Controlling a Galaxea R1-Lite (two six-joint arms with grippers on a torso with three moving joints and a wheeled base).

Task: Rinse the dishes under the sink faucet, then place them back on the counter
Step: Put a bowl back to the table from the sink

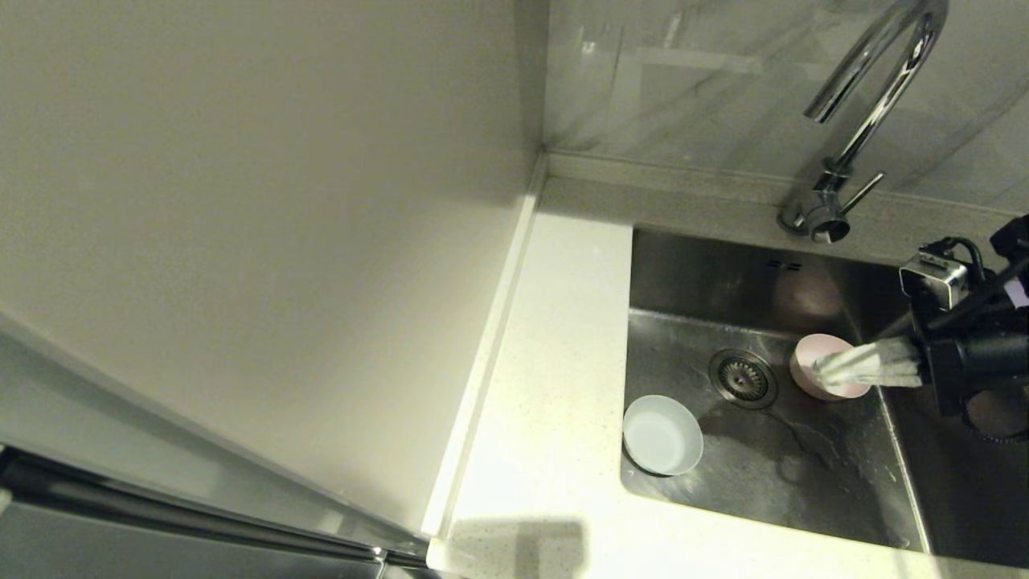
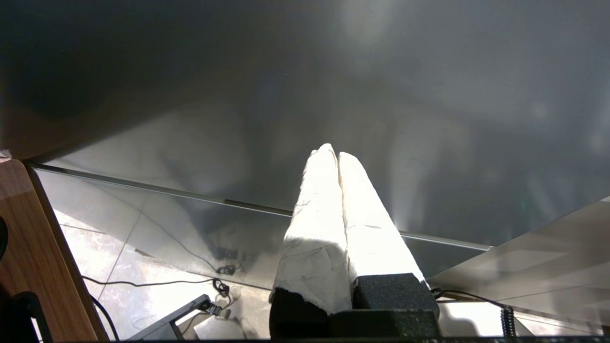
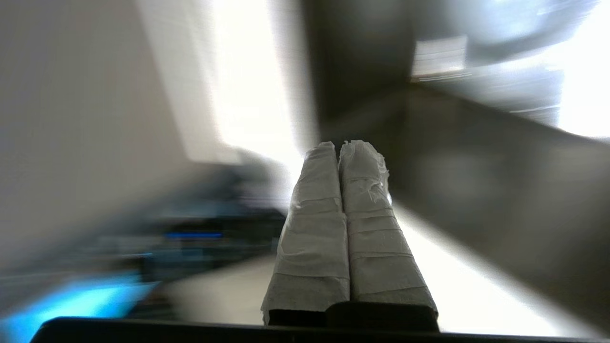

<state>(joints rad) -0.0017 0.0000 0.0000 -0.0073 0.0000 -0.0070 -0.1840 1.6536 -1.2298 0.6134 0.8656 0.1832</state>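
While the steel sink [image 1: 804,474] lies wet and streaked, its flat floor shows a round ribbed drain strainer [image 1: 742,378], the landmark for the rest. Just right of the strainer sits the small pale pink cup [image 1: 824,368], round and smooth. Left of the strainer and nearer the front, the pale blue-white bowl [image 1: 662,434] rests against the basin's left wall. Behind the strainer, on the back ledge, rises the chrome gooseneck faucet [image 1: 864,121], with a thin lever at its base. Left of the basin runs the white speckled counter [image 1: 555,362].

From the right of the strainer the right gripper [image 1: 828,371] reaches in slanting down, its 2 tape-wrapped fingers [image 3: 314,224] pressed together on nothing, tips over the cup's rim. Whether they touch it I cannot tell.

Away from the sink, the left gripper [image 2: 337,155] hangs parked, fingers closed and empty.
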